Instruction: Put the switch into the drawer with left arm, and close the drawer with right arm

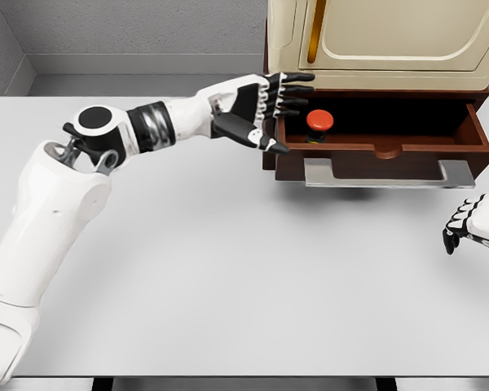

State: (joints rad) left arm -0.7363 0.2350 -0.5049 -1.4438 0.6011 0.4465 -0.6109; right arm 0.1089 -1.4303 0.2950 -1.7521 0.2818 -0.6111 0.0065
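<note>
Head view, single frame.

Drawer (375, 151): dark brown wood, pulled out toward the near side from the base of a cream cabinet (391, 41) at the far right of the counter (228, 277). A flat grey handle (389, 173) runs along the drawer's front panel. The interior is open to view from above.

Switch (319, 122): red round button on a small body, sitting inside the drawer toward its left end, close to the front panel. It appears upright. Nothing touches it.

Left hand (269, 106): the left arm comes in from the lower left, bends at the elbow and reaches right across the counter. The hand is at the drawer's left edge, just left of the switch, at about the level of the drawer's top rim. The fingers (297, 90) are spread and extended rightward over the left wall of the drawer, the thumb lower, pointing toward the front left corner. The hand holds nothing. There is a clear gap between the fingertips and the switch.

Right hand (466, 224): shows at the right edge, near side of the drawer, below and right of the handle's right end, apart from it. The fingers are curled in loosely and hold nothing. Whether it rests on the counter or hangs above it, I cannot tell.
</note>
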